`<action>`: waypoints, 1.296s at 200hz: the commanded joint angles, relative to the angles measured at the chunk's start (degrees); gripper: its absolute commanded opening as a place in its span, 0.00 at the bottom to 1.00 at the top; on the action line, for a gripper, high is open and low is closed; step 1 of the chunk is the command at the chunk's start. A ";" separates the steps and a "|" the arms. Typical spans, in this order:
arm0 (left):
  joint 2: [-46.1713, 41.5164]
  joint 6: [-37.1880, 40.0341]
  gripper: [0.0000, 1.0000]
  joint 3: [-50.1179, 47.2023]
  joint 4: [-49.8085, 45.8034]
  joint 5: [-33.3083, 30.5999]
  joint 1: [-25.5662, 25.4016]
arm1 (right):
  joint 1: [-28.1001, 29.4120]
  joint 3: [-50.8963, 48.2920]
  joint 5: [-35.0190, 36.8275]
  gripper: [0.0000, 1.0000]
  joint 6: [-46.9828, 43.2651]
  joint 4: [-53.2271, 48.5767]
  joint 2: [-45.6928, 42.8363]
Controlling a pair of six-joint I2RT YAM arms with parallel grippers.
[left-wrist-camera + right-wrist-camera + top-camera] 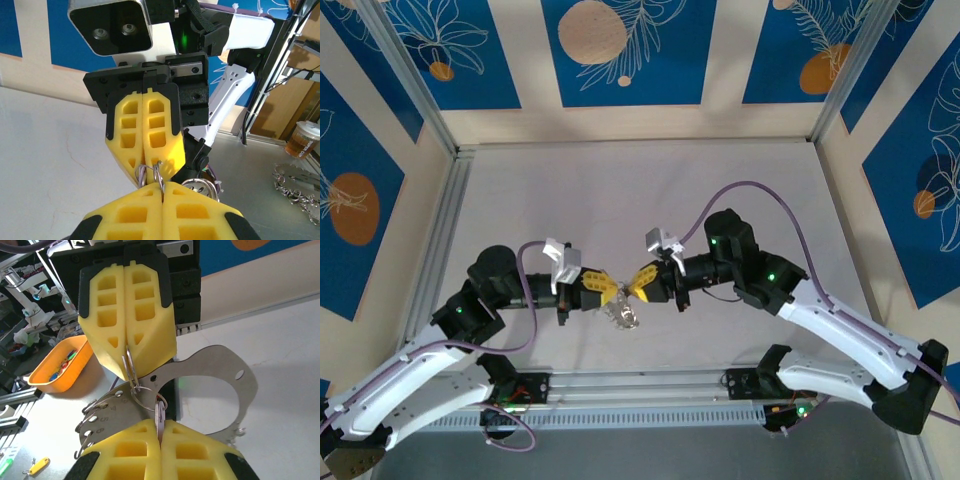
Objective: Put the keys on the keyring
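- The right tool [160, 432] sits just below the keyring [131, 371], its fingers pressed together on the lower end of a pale lilac key [160, 415].
- The key's top reaches the keyring's thin wire. I cannot tell whether it is already threaded.
- The step in hand is probably feeding this key onto the ring. The next move calls for a small, steady twist along the wire.
- The left tool [128, 352], directly above the keyring, is clamped on the wire.
- A flat metal plate with holes [220, 370] hangs behind the keyring, with the bench [280, 350] beyond it.
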 commanded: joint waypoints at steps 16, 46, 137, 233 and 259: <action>-1.00 0.18 0.00 0.16 3.80 2.30 -0.13 | -0.44 1.43 -2.95 0.00 0.97 -0.37 2.81; -0.97 0.61 0.00 0.11 3.84 1.88 -0.14 | -0.15 1.85 -5.83 0.00 0.53 0.66 4.33; -0.96 1.93 0.00 -0.07 3.08 1.02 -0.15 | 0.72 5.98 -9.50 0.01 -2.41 -4.69 10.16; -0.41 5.09 0.00 1.67 -2.59 -0.69 -0.13 | -2.96 1.85 0.04 0.40 -3.85 -0.86 -2.33; -0.05 5.19 0.00 1.86 -2.38 0.18 -0.14 | -3.05 3.43 -3.03 0.40 -4.14 0.57 1.39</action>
